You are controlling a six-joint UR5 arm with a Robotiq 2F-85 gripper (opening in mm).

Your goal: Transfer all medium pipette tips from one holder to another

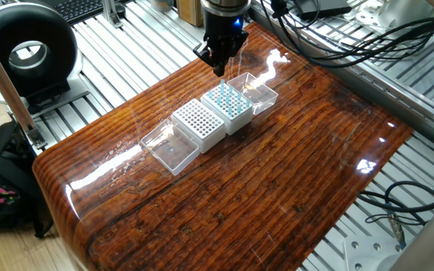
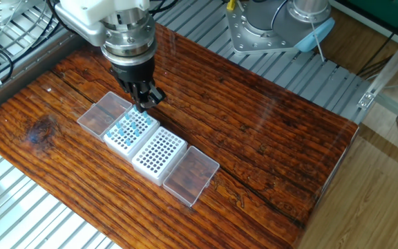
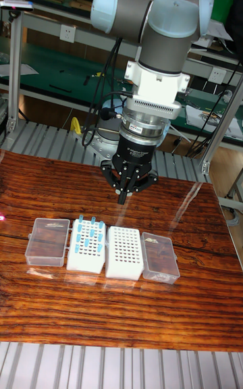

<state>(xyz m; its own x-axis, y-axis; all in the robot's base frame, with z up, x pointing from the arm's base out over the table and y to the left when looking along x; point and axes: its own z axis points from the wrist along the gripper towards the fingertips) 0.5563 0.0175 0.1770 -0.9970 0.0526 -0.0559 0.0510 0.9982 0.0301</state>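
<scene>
One fixed view: black two-finger hand [image 1: 220, 69] hangs above the far end of the white grid rack holding the translucent light-blue medium pipette tips [image 1: 225, 98], fingers drawn close together, nothing at their ends. Tips stand upright in that rack; the second white grid rack [image 1: 199, 122] touches it on the near side, holes bare. Clear plastic lids [image 1: 171, 147] lie at both outer ends of the row on the glossy dark wooden counter [image 1: 277, 165]. The other fixed view: hand [image 2: 146, 102] just over the tip rack's far edge, tips [image 2: 126, 128] scattered across that rack, second rack [image 2: 158, 153] beside it. Tall fixed view: hand [image 3: 124, 195] well above both racks, fingers narrow, tips [image 3: 88, 233] in the left rack, second rack [image 3: 124, 252] touching its right side.
</scene>
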